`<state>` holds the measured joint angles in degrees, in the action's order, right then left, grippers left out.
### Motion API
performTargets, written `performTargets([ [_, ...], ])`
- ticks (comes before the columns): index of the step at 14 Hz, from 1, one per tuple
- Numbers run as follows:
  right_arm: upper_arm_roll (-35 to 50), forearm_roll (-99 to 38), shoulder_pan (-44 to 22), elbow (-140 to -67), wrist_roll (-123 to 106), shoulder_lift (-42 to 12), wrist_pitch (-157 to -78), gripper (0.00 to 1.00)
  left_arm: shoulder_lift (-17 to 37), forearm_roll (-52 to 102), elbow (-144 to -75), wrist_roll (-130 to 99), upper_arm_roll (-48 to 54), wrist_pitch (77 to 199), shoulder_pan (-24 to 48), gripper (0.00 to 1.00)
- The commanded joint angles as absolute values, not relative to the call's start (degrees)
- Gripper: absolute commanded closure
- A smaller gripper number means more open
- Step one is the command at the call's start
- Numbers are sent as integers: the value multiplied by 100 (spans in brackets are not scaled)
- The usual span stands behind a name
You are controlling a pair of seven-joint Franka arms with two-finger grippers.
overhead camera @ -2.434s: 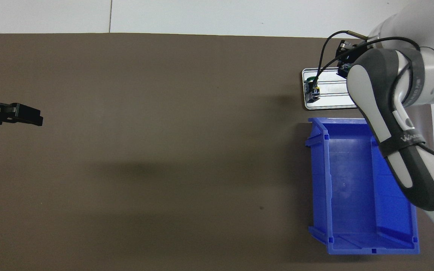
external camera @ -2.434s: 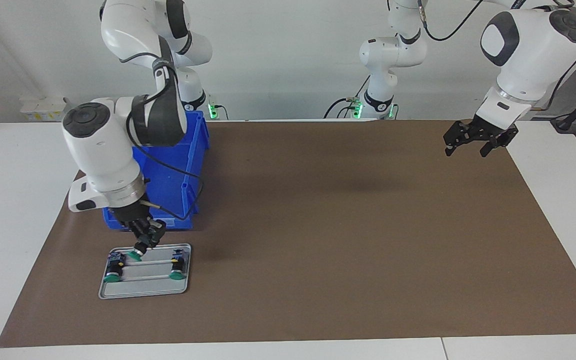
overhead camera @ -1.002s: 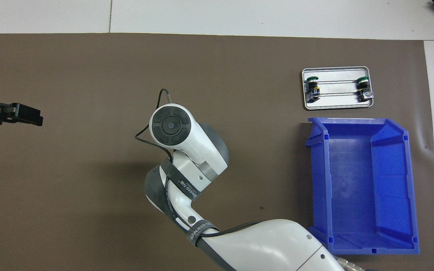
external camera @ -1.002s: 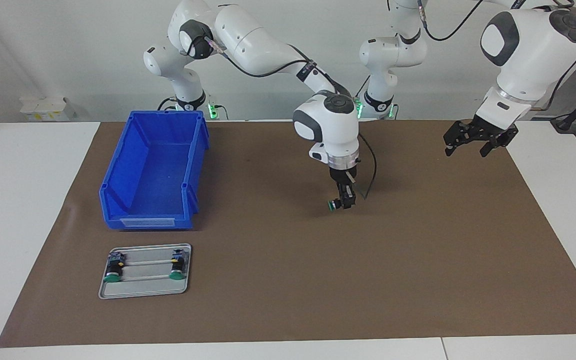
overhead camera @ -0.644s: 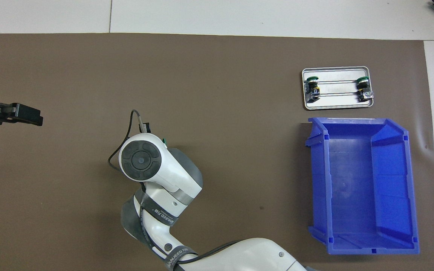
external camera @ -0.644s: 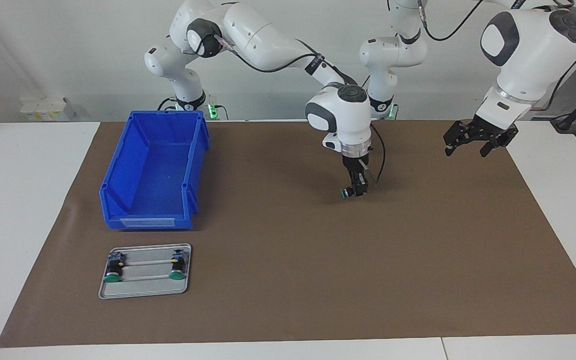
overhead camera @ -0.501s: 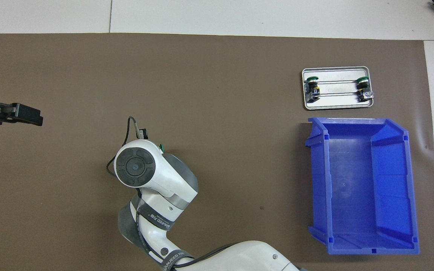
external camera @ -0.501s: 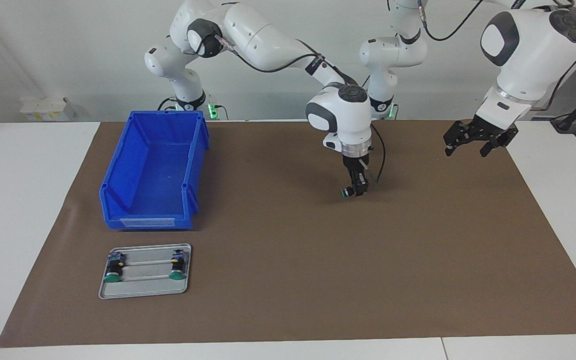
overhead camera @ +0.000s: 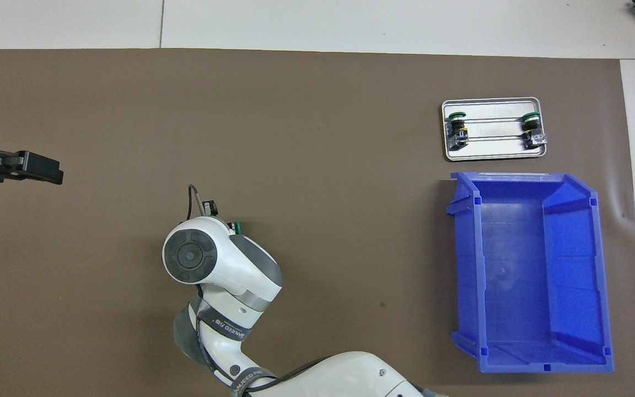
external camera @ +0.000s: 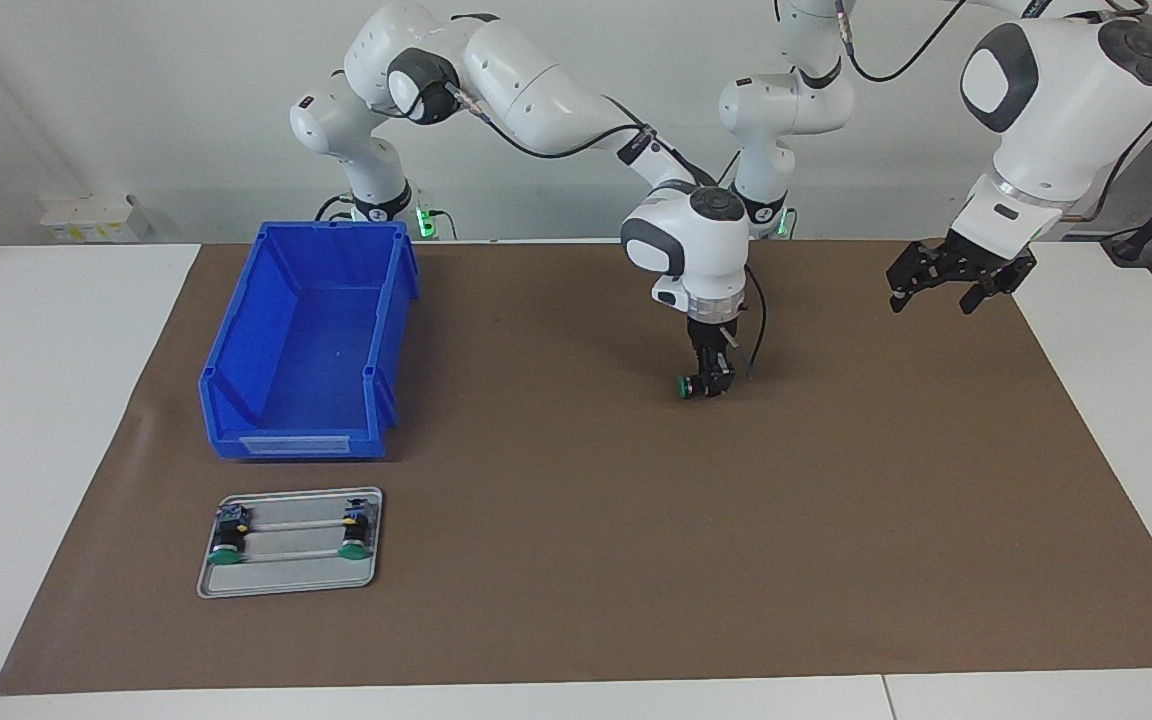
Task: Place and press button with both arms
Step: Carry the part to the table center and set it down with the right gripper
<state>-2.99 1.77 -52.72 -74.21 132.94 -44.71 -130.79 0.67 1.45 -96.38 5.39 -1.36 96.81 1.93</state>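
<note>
My right gripper (external camera: 708, 384) is opening around a button (external camera: 686, 388) with a green cap, held sideways and very low over the middle of the brown mat; I cannot tell whether it touches the mat. In the overhead view the right arm's wrist covers the gripper, and only the green cap (overhead camera: 236, 226) shows. Two more buttons (external camera: 227, 543) (external camera: 355, 536) lie on the metal tray (external camera: 286, 583). My left gripper (external camera: 957, 277) is open and empty, and waits above the mat at the left arm's end; it also shows in the overhead view (overhead camera: 31, 166).
A blue bin (external camera: 236, 350) stands empty on the mat at the right arm's end, nearer to the robots than the tray. Both show in the overhead view: the bin (overhead camera: 463, 264) and the tray (overhead camera: 494, 155). The brown mat (external camera: 636, 560) covers most of the white table.
My right gripper lifted one button off the tray and carried it to the middle of the mat, then sank lower. The left arm has not moved.
</note>
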Motion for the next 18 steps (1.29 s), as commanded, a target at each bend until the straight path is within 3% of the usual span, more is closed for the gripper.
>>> performTargets([
  [1, -246, 675, -5334, -7365, 13439, -4518, -13096, 0, -44, 211, -9765, 554, -149, 9703, 211, 0],
  [5, -255, 896, -5291, -7444, 12993, -4114, -12938, 0, -44, 211, -9800, 633, -132, 9826, 264, 0],
  [8, -325, 958, -5046, -7672, 11896, -3702, -12762, 0, -271, 211, -10456, 1516, -97, 10579, 299, 0],
  [10, -308, 967, -4626, -7917, 11026, -3342, -12770, 0, -448, 220, -10914, 2238, -97, 11055, 473, 0],
  [15, -290, 861, -3439, -8910, 8293, -2085, -12735, 0, -378, 666, -11179, 3364, -97, 11407, 904, 0],
  [18, -299, 861, -2797, -9106, 6457, -1671, -12359, 0, -343, 843, -11583, 3883, -97, 11820, 1177, 0],
])
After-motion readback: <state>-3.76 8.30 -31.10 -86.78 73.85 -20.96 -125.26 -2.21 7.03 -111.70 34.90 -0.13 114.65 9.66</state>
